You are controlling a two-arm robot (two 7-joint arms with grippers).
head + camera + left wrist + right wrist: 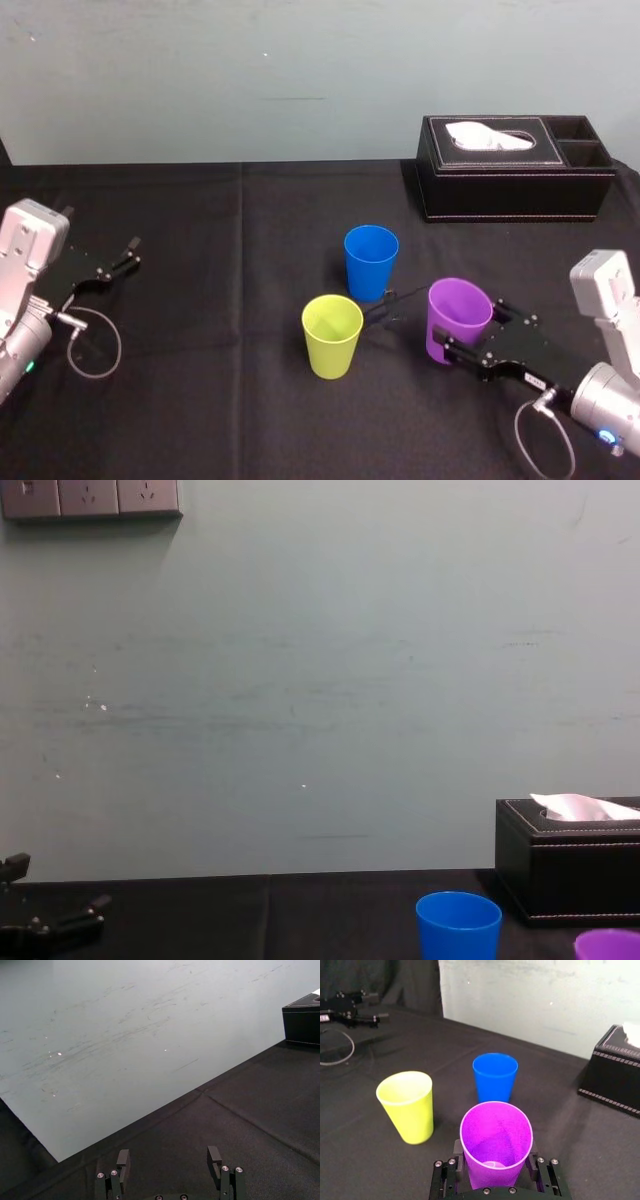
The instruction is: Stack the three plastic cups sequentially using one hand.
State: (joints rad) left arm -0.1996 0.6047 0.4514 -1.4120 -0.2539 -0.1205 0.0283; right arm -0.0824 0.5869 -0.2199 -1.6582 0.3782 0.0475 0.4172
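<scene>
Two plastic cups stand open side up on the black cloth, and a third is held in my right gripper. The blue cup (370, 262) (495, 1077) (458, 927) is farthest back, and the yellow-green cup (332, 335) (407, 1105) stands in front of it, towards my left. The purple cup (458, 318) (495, 1140) (608, 946) is to the right of both, apart from them. My right gripper (470, 327) (495, 1160) has a finger against each side of the purple cup, shut on it. I cannot tell whether its base touches the cloth. My left gripper (128, 255) (169, 1160) rests open at the far left, holding nothing.
A black tissue box (515, 170) (615, 1080) (565, 865) stands at the back right, behind the cups. A pale wall runs along the table's far edge. Black cloth (220, 300) lies bare between the left gripper and the cups.
</scene>
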